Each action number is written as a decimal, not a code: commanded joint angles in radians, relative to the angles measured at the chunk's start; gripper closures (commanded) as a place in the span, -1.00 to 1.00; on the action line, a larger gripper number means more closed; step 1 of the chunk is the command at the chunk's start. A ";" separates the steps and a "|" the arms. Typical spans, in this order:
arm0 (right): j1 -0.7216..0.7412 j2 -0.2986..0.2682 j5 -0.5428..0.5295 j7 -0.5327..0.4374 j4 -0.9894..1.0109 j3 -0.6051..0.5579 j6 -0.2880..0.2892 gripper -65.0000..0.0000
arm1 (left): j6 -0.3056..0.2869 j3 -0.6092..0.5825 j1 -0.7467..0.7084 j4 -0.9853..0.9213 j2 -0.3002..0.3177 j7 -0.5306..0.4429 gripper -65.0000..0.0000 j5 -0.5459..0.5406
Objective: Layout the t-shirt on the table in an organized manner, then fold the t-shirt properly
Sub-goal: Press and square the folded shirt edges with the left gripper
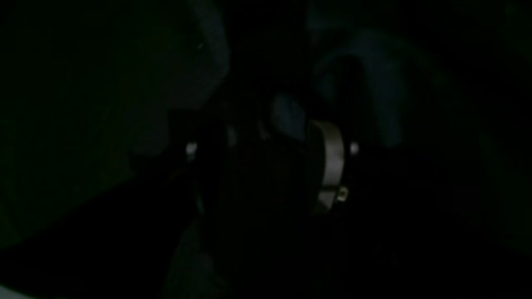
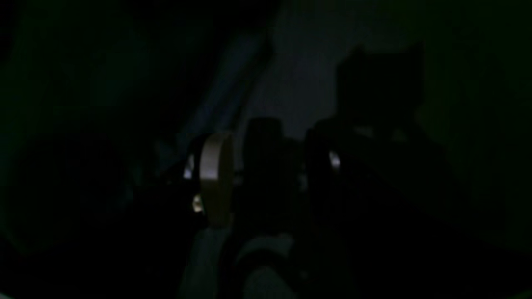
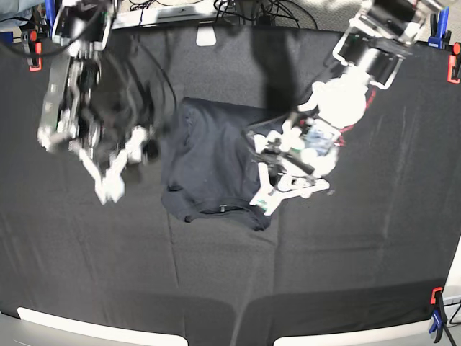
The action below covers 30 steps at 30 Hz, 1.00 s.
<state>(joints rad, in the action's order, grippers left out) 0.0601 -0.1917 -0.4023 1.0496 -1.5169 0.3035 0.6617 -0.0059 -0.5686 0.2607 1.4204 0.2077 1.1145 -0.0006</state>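
Note:
The dark navy t-shirt (image 3: 212, 158) lies crumpled in the middle of the black-cloth table (image 3: 360, 274), with its ribbed collar (image 3: 220, 210) toward the near edge. My left gripper (image 3: 263, 196) is just above the shirt's right edge. In the dark left wrist view a bluish fold of shirt (image 1: 287, 118) sits at the fingertips (image 1: 331, 160), but the gripper is open. My right gripper (image 3: 108, 186) is blurred above the bare cloth, left of the shirt and apart from it. The right wrist view shows only dim fingers (image 2: 216, 174), and their gap is unreadable.
Red and blue clamps hold the cloth at the far left (image 3: 32, 36), the far right (image 3: 452, 65) and the near right corner (image 3: 436, 299). Cables and a white block (image 3: 207, 34) lie past the far edge. The pale table edge (image 3: 86, 324) shows at the front.

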 commanded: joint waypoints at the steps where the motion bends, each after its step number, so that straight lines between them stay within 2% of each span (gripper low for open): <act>1: 0.029 -0.011 -0.021 0.000 -0.017 0.011 0.014 0.16 | 0.018 0.006 0.016 0.011 0.024 0.053 0.10 0.006; 4: 0.058 -0.012 -0.024 0.003 -0.017 0.018 0.013 0.16 | 0.040 0.006 0.009 0.011 0.064 0.073 0.10 -0.064; 8: 0.073 -0.017 -0.058 0.010 -0.017 0.017 0.013 0.16 | 0.040 0.006 -0.033 0.021 0.078 0.069 0.10 -0.073; 13: 0.073 -0.019 -0.073 0.014 -0.017 0.017 0.013 0.16 | 0.035 0.005 -0.105 0.082 0.064 0.063 0.10 -0.109; 22: 0.073 -0.019 -0.073 0.018 -0.017 0.017 0.013 0.16 | 0.035 0.005 -0.195 0.360 0.058 0.050 0.10 -0.101; 30: 0.074 -0.023 -0.074 0.019 -0.018 0.017 0.013 0.16 | 0.032 0.005 -0.264 0.378 0.009 0.019 0.10 -0.094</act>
<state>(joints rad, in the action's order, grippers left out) 0.1135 -0.2016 -0.4561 1.0870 -1.5173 0.3172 0.6617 0.0269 -0.5640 -0.0193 1.7821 0.2241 1.1549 -0.0963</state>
